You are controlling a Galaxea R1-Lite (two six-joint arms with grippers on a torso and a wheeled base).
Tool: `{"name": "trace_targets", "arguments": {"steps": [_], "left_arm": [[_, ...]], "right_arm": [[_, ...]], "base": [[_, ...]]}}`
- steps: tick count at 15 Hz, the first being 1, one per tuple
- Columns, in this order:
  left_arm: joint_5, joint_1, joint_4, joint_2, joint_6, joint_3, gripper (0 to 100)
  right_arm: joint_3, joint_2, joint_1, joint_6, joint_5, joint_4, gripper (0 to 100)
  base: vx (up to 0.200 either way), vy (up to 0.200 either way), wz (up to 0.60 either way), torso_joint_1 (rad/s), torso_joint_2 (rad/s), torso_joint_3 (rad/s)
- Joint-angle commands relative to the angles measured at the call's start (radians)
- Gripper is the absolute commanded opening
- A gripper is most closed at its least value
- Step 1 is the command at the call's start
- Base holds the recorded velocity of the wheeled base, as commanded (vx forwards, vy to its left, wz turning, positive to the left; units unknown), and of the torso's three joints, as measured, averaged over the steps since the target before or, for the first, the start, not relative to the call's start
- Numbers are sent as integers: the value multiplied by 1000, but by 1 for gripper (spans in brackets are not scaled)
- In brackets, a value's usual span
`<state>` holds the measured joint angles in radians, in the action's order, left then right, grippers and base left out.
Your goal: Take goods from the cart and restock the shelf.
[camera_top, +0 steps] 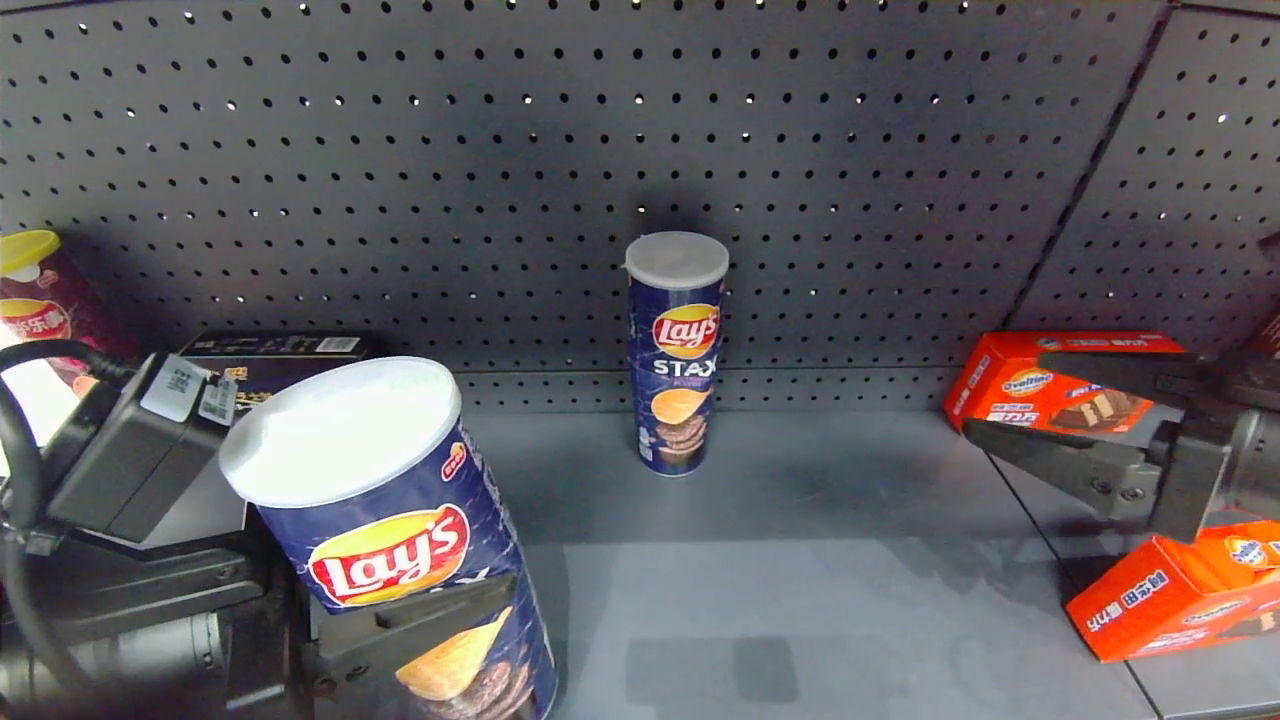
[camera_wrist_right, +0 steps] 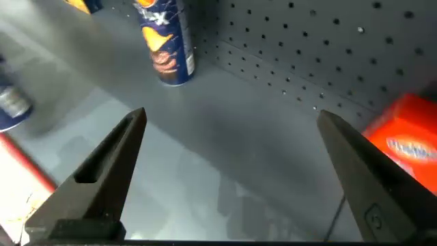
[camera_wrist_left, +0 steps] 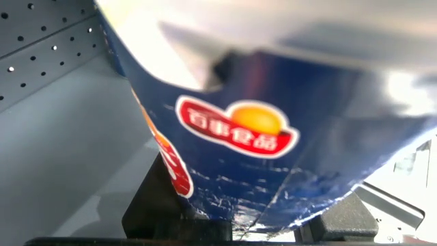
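A dark blue chips can (camera_top: 390, 520) with a white lid is tilted at the front left of the grey shelf (camera_top: 800, 560). My left gripper (camera_top: 420, 610) is shut on its lower body. The left wrist view shows the can (camera_wrist_left: 273, 137) close up, with a black finger (camera_wrist_left: 157, 205) against it. A second, identical can (camera_top: 677, 355) stands upright against the back wall, mid-shelf; it is also in the right wrist view (camera_wrist_right: 167, 41). My right gripper (camera_top: 1010, 397) hangs open and empty at the right, over bare shelf (camera_wrist_right: 232, 119).
Orange snack boxes lie at the right: one (camera_top: 1060, 385) at the back behind my right fingers, another (camera_top: 1180, 590) nearer the front. A dark box (camera_top: 280, 350) and a purple can (camera_top: 40, 290) sit at the back left. The perforated back wall (camera_top: 600, 150) closes the shelf.
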<state>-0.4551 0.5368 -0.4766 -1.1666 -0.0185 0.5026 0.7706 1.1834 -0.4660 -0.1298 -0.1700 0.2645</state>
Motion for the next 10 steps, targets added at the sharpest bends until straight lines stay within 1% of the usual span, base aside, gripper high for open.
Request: {"name": "trace_targets", "arguments": {"steps": [1,2,4,5,6,7,8,10], "left_arm": [[0,0,0,5,0,2,0],[0,0,0,5,0,5,0],[0,-1,0,5,0,5,0],[0,-1,0,5,2,5,0],[0,-1,0,5,2,4,0],[0,-1,0,5,3,1,0],[0,-1,0,5,3,1,0],[0,-1,-2,5,3,1,0]], "right_arm": [[55,105,-3,1,-26,2,100],[93,151,0,1,-54,4,100],[133,209,-5,4,-57,12,100],[141,231,-11,10,-60,39,100],[141,251,-16,10,-79,90,100],[136,303,-11,9,-175,228,100],[131,343,-8,6,-229,312,100],[137,426,-13,4,-253,437,100]], "base": [[0,0,0,0,0,0],[0,0,0,0,0,0],[0,0,0,0,0,0],[0,0,0,0,0,0],[0,0,0,0,0,0],[0,0,0,0,0,0],[0,0,0,0,0,0],[0,0,0,0,0,0]]}}
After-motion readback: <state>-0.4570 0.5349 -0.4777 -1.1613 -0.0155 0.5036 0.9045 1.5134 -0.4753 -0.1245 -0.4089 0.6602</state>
